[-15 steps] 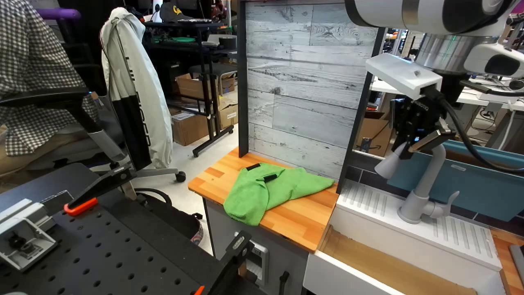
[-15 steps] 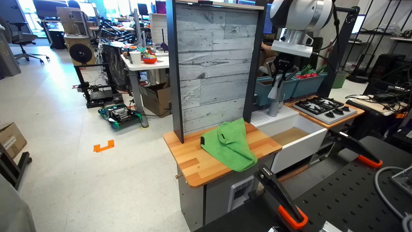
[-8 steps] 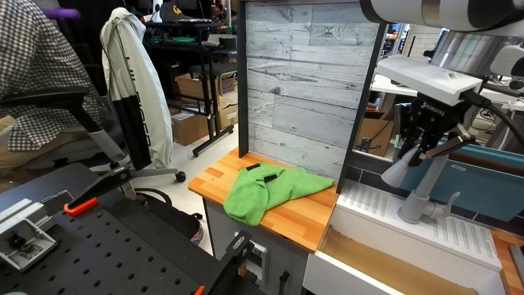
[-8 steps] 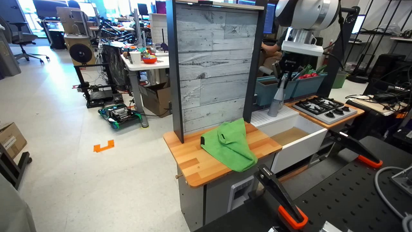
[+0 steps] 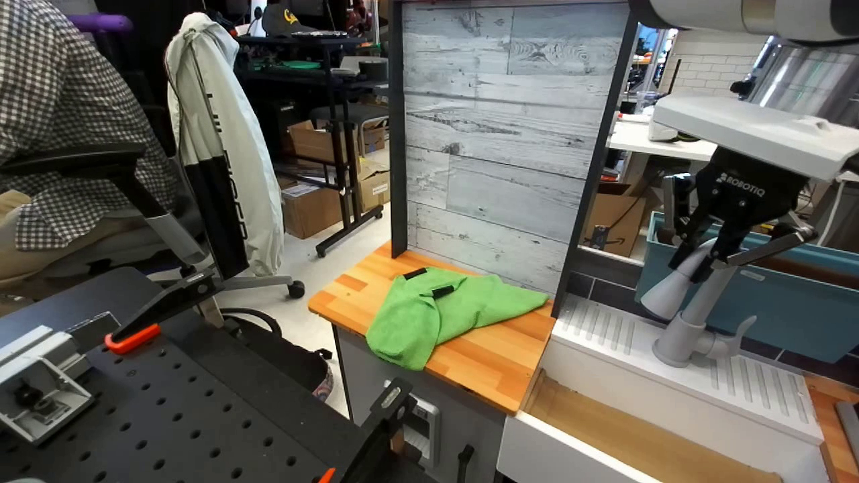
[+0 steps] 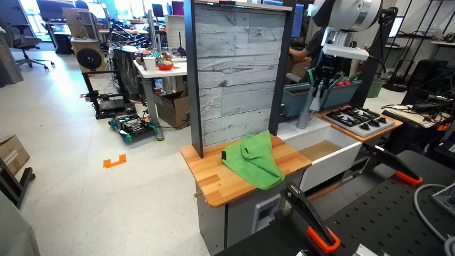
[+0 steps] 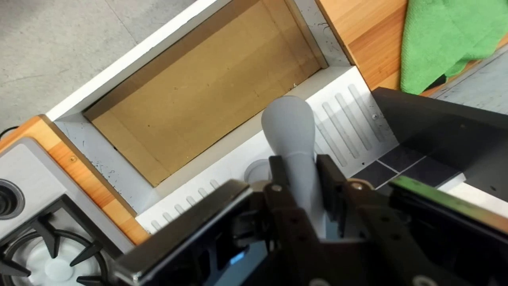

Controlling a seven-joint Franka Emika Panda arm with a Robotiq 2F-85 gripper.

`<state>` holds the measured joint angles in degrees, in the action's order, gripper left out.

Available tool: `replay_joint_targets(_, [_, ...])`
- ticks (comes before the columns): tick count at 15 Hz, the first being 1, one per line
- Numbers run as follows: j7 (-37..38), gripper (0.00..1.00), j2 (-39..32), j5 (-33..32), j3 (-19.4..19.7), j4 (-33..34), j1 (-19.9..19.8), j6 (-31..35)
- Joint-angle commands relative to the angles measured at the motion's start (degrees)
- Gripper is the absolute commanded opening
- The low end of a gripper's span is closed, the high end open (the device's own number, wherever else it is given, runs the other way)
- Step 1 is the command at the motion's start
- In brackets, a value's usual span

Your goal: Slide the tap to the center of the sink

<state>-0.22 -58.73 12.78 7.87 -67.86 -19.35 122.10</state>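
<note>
The matte grey tap (image 5: 700, 302) stands on the ribbed drainer at the back of the white sink (image 5: 664, 399). Both also show in an exterior view, the tap (image 6: 315, 104) and the sink's front (image 6: 330, 161). My gripper (image 5: 692, 263) has its fingers on either side of the spout, closed against it just above its flared end. In the wrist view the spout (image 7: 287, 123) passes between the fingertips (image 7: 297, 161), and its end hangs by the basin's back edge. The tap's base is mostly hidden there. The side lever (image 5: 731, 339) shows in an exterior view.
A teal-blue bin (image 5: 792, 302) stands close behind the tap. A green cloth (image 5: 449, 308) lies on the wooden counter (image 5: 356, 288) beside the sink. A stove top (image 6: 359, 121) is on the sink's other side. A tall grey wood panel (image 6: 241, 71) rises behind the counter.
My gripper has moved right in both exterior views and turned. The spout has swung with it, its end moving from left to right of the column in an exterior view.
</note>
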Motion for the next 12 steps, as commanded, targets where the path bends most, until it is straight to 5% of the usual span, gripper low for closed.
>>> replay_joint_targets(1, [-3.5, 0.06, -1.9, -4.0, 1.4, 6.2, -3.0, -4.6])
replay_joint_targets(8, [-6.7, 0.09, -4.4, -5.0, 1.8, 10.9, -3.8, -8.0])
replay_joint_targets(9, [-6.9, 0.48, -4.6, -5.1, 1.8, 11.2, -3.8, -8.1])
replay_joint_targets(12, [-7.4, 0.60, -4.7, -6.0, 1.9, 11.1, -3.7, -8.1])
